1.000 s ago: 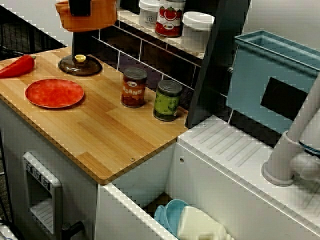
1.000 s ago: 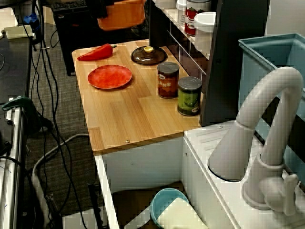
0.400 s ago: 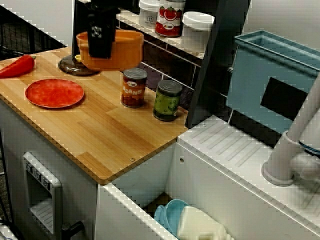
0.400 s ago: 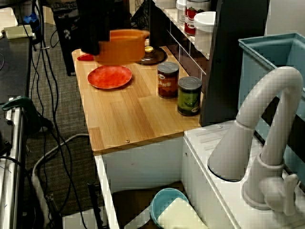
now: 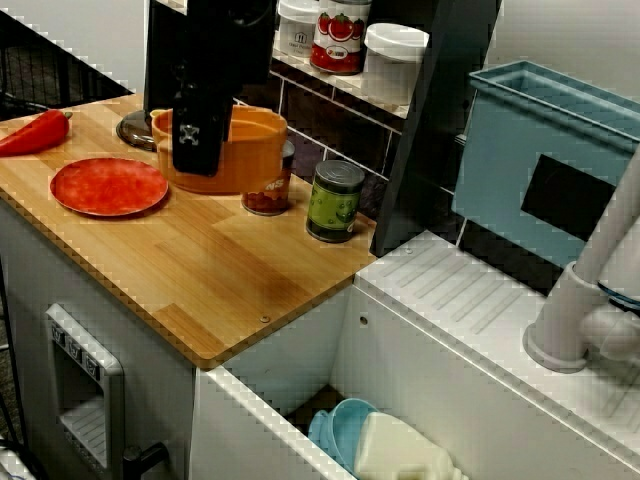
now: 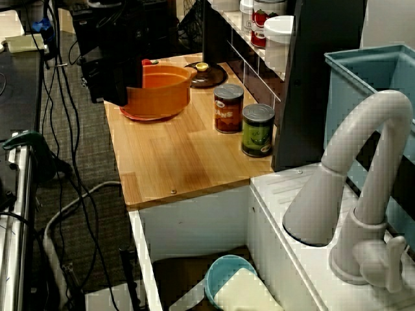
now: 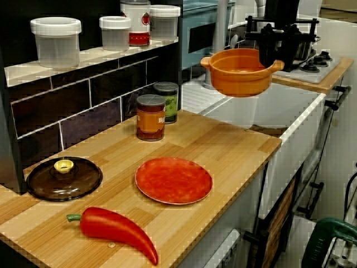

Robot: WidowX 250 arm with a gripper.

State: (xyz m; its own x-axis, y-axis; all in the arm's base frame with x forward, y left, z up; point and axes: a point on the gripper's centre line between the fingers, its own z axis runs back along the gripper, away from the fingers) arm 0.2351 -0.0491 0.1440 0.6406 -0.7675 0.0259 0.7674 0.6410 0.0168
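View across the sink: end effector (image 5: pixel 197 160) clamped on the rim of the orange pot (image 5: pixel 245 150), pot up off the table (image 5: pixel 200 270). Red plate (image 5: pixel 108 186) at its 9 o'clock, orange-label can (image 5: pixel 268 198) partly hidden behind it.
View behind the faucet: pot (image 6: pixel 162 91) covers most of the plate (image 6: pixel 131 116); green can (image 6: pixel 258 129) at 4 o'clock.
View along the table: pot (image 7: pixel 237 72) hangs in the air, end effector (image 7: pixel 271 56) gripping its rim at 3 o'clock. Plate (image 7: pixel 173 180) at 7 o'clock, well apart.

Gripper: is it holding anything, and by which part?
The gripper holds the orange pot by its rim on one side, in the air clear above the wooden counter.
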